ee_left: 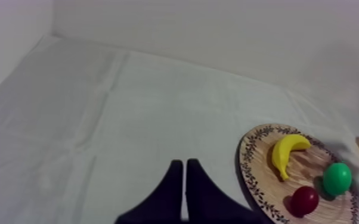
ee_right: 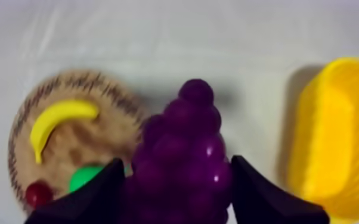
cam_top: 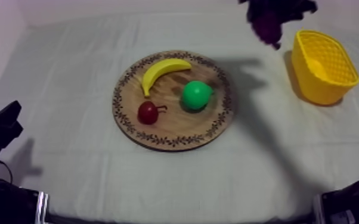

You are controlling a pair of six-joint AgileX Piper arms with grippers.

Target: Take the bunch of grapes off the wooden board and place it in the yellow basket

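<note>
My right jaws are closed on the bunch of grapes (ee_right: pixel 182 158), one finger on each side, so it cannot fall. The grapes hang in the air, off the wooden board (cam_top: pixel 176 128) and near the yellow basket (cam_top: pixel 313 89), not in it yet. I think I hold them high to clear the basket's wall. My left jaws are pressed together, holding nothing, low over the table (cam_top: pixel 68 71), out of the way.

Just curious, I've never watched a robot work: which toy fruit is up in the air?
The bunch of grapes, clamped in the right gripper near the yellow basket. The banana, pear and small red fruit lie on the wooden board.
</note>
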